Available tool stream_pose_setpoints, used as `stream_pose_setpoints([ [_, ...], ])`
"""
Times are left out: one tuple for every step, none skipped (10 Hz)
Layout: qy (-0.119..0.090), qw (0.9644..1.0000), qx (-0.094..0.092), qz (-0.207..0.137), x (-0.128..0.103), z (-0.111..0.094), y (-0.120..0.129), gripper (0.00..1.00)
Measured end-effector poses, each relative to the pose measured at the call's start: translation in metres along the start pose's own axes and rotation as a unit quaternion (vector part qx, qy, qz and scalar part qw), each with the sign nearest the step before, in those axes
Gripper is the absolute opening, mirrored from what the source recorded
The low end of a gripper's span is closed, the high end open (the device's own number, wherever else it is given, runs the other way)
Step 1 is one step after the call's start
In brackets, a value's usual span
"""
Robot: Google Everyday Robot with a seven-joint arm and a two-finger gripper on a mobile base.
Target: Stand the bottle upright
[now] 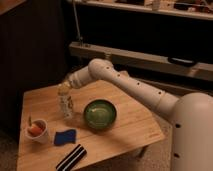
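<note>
Bottle (65, 104), slim whitish plastic, upright under end effector (65, 84) on wooden table (127, 131)

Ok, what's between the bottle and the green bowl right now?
Nothing: in the camera view only a bare strip of wooden table separates the upright bottle from the green bowl. The hand is at the bottle's top.

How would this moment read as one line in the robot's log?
bottle: upright on table | pincer: at bottle top | green bowl: beside bottle
</note>
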Motion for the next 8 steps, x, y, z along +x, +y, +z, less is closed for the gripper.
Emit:
stream_pose_setpoints([
  [0.017,0.9995,-0.023,-0.013,-0.005,-0.003,-0.002,0.0],
  [0.045,0.9974,-0.044,-0.035,-0.008,-0.004,-0.007,0.0],
  [0.064,0.9951,-0.058,-0.047,-0.01,-0.006,-0.01,0.0],
  [0.09,0.9903,-0.081,-0.068,-0.01,-0.009,-0.017,0.0],
  [0.099,0.9882,-0.09,-0.075,-0.012,-0.011,-0.018,0.0],
  [0.105,0.9867,-0.096,-0.079,-0.014,-0.014,-0.018,0.0],
  [0.105,0.9867,-0.097,-0.078,-0.015,-0.015,-0.017,0.0],
  [0.101,0.9875,-0.094,-0.076,-0.016,-0.014,-0.015,0.0],
])
